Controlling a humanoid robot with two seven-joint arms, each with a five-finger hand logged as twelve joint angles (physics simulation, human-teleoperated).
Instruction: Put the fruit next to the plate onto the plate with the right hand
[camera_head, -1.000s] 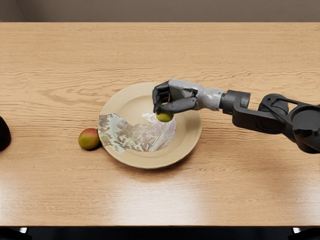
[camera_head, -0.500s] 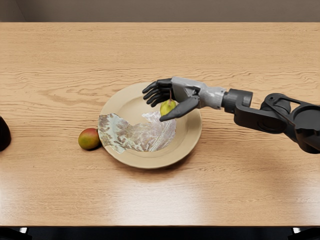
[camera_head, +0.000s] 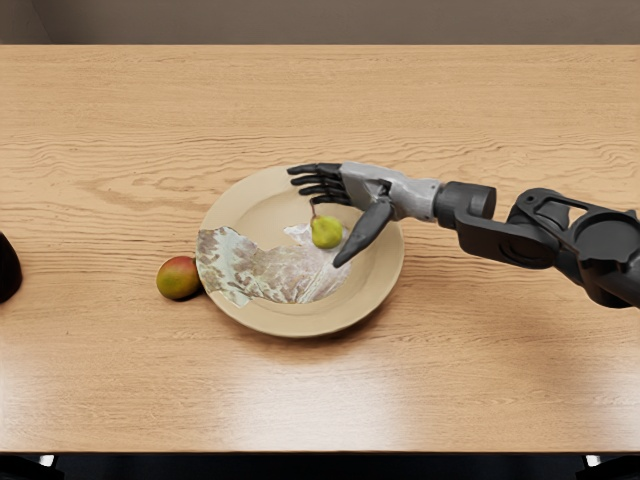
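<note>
One pear (camera_head: 326, 232) released onto plate (camera_head: 250, 205), hand (camera_head: 352, 190) spread

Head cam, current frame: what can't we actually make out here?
1) Left edge, head view: the dark shape is cropped by the frame; possibly the resting left hand, unconfirmed.
2) The right hand has its thumb alongside the pear; this angle does not show whether they touch.
3) The grey patch on the plate is too blurred to identify.
4) The mango: contact with the plate rim is too small to tell.
</note>
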